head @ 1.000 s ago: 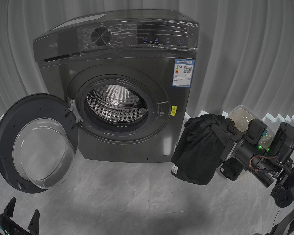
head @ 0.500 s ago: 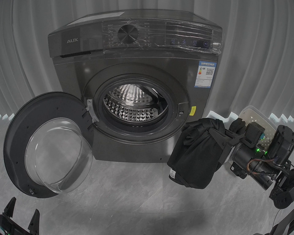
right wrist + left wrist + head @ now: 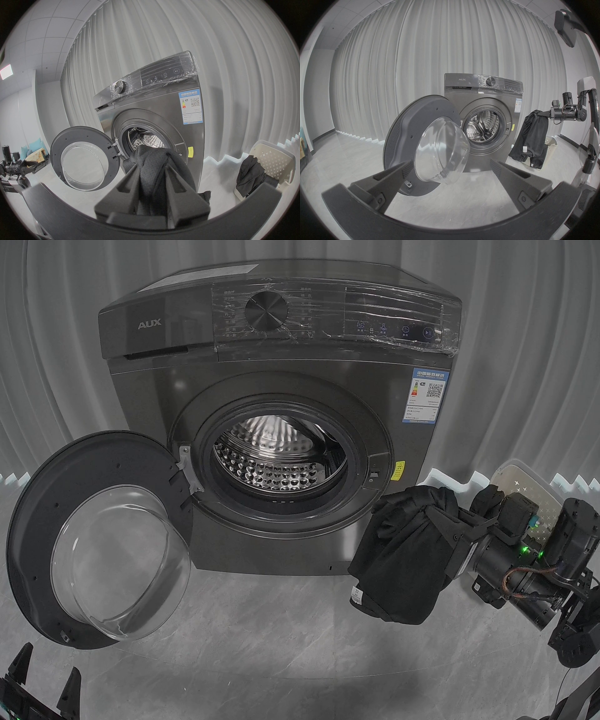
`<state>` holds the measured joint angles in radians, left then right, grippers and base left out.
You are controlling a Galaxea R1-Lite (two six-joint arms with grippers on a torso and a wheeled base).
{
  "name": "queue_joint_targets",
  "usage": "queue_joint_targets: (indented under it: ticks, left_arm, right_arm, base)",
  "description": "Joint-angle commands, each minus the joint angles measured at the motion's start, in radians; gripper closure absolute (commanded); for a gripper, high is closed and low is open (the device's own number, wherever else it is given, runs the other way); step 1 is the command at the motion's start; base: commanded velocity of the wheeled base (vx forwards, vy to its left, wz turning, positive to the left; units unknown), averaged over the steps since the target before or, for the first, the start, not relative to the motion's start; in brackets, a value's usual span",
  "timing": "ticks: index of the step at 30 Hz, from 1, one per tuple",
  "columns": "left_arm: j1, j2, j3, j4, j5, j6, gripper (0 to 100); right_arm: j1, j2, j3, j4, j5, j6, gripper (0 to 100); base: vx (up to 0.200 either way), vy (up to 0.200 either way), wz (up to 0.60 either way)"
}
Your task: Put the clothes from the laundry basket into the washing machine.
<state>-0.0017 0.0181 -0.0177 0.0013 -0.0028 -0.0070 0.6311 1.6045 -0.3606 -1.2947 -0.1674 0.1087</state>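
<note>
beside dimpled drum (image 3: pixel 275 459), right gripper (image 3: pixel 152 171) pinching limp black garment (image 3: pixel 400 559)

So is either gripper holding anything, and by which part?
The right gripper pinches the black garment by a bunched fold at its top; the left gripper holds nothing.

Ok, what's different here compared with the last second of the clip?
The whole head view has shifted, so the camera moved: the washing machine now sits more central. The black garment, still clamped in the right gripper, overlaps the machine's lower right corner as before. Unchanged: door open, drum empty, left gripper open and low, laundry basket behind the right arm.
</note>
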Motion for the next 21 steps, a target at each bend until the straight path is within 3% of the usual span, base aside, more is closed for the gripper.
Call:
queue_joint_targets:
  ticks: [1,8,13,21]
  left_arm:
    - [0.0,-0.018,0.018,0.0,0.001,-0.001,0]
    - [0.0,-0.018,0.018,-0.001,-0.002,-0.007,0]
    - [0.0,-0.018,0.018,0.0,0.003,0.005,0]
    - [0.0,-0.018,0.018,0.0,0.003,0.002,0]
  right_arm:
    - [0.001,0.002,0.003,-0.002,0.0,0.0,100]
    - [0.001,0.012,0.006,-0.002,0.003,0.0,100]
    - [0.01,0.014,0.014,-0.002,0.005,-0.001,100]
    - [0.045,0.049,-0.004,-0.003,0.005,-0.001,100]
  base:
    - [0.0,0.0,0.0]
    - [0.0,0.2,0.0]
    - [0.0,0.2,0.0]
    - [0.0,0.0,0.0]
